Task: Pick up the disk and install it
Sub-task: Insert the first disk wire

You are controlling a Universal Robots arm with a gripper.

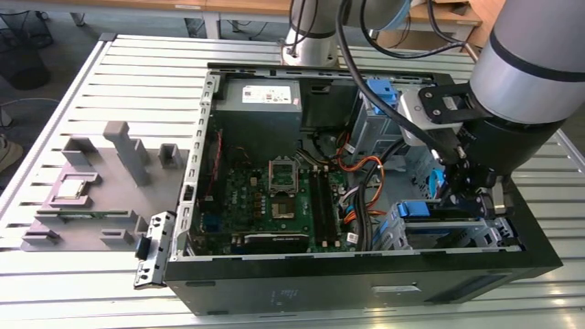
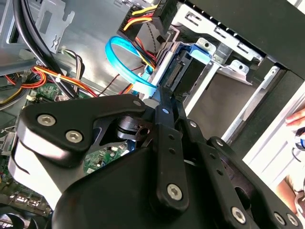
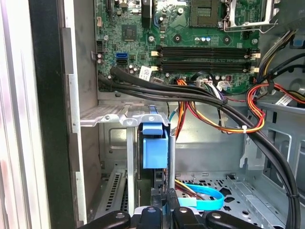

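Step in hand: install, late stage. The disk (image 3: pixel 155 148) stands edge-on in the drive cage (image 3: pixel 109 117) at the computer case's (image 1: pixel 366 288) front corner, on the exterior view's right. Its blue carrier is already between the cage rails. The gripper (image 3: pixel 166 212) sits right at the disk's outer end, down inside the case. I cannot tell whether it is spread, pressed together or pinching the disk. Likely not fully seated, since the connector end looks proud of the cage in the second wrist view. Finishing calls for a straight push along the rails, clear of the blue flat cable (image 3: pixel 205 200) just beside.
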